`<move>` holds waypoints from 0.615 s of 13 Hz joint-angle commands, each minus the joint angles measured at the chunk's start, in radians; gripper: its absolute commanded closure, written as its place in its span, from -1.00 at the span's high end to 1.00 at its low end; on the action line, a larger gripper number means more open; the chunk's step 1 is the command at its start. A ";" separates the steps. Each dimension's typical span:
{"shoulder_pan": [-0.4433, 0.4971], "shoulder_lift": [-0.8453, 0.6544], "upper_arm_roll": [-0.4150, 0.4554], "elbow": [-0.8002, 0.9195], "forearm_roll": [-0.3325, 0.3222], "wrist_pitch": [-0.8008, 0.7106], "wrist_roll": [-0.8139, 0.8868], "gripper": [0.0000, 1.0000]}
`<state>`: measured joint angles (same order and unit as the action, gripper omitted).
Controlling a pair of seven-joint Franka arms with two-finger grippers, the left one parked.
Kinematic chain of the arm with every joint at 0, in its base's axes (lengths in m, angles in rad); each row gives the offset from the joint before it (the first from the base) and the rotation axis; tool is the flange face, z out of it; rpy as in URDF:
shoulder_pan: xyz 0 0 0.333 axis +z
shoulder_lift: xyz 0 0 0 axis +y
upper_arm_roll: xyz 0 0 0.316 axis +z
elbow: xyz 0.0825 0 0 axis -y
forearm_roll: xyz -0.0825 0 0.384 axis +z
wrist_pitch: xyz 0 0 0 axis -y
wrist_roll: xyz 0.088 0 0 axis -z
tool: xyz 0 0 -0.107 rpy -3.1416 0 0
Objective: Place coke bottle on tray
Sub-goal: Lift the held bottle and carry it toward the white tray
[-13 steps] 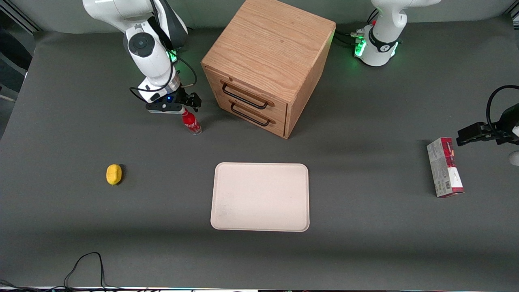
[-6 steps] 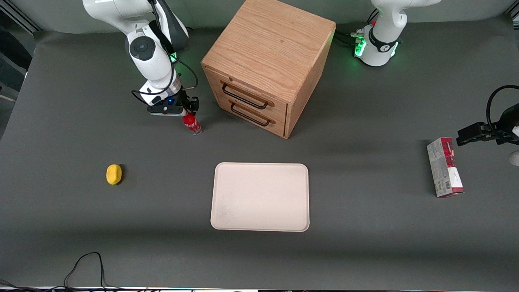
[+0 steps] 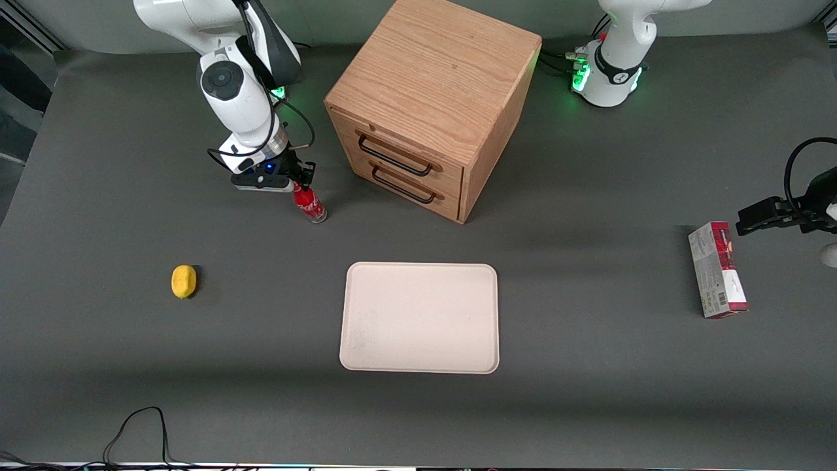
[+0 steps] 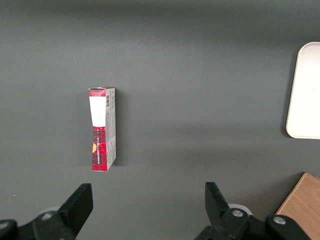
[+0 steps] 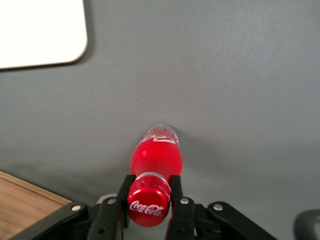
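Observation:
The coke bottle is small and red with a red cap, and its clear base points at the table. My right gripper is shut on its neck, just under the cap. In the right wrist view the cap sits between the two black fingers, and the red body hangs below them. The bottle stands tilted beside the wooden cabinet, toward the working arm's end. The cream-white tray lies flat nearer the front camera; its corner shows in the right wrist view.
The wooden drawer cabinet with two black handles stands close beside the bottle. A yellow lemon-like object lies toward the working arm's end. A red-and-white carton lies toward the parked arm's end. A black cable lies at the front edge.
The fingers have closed on the bottle's neck. The arm has shifted slightly and the bottle now leans more, its base a little nearer the front camera.

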<state>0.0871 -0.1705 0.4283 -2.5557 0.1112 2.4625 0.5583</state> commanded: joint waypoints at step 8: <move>-0.035 0.355 0.006 1.008 -0.155 -0.742 0.035 -1.00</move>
<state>0.0388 0.0016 0.4242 -1.8527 0.0547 1.8809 0.5586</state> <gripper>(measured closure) 0.674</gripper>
